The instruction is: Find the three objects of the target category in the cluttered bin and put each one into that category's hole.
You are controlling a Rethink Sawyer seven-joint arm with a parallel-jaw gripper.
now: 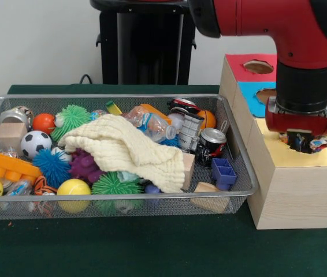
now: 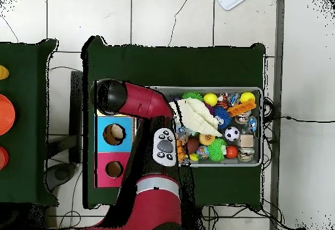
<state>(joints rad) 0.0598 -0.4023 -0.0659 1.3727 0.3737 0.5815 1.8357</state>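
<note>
A robotics lab. A red and black robot arm (image 1: 279,34) on a pedestal stands at a surface (image 1: 152,242) draped in dark green cloth. On it sit a wire mesh bin (image 1: 117,199) of assorted toys and a wooden sorting box (image 1: 293,190) with coloured holes. Cables trail across a pale tiled floor (image 2: 163,25).

Red arm (image 2: 141,100) over box w/ holes (image 2: 112,150), cream cloth (image 2: 195,115) atop toys in wire bin (image 2: 262,126), green table (image 2: 196,67)

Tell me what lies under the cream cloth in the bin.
Poking out from under the cream cloth: a purple spiky ball, a green spiky ball and a wooden block. Anything beneath its middle is covered.
</note>
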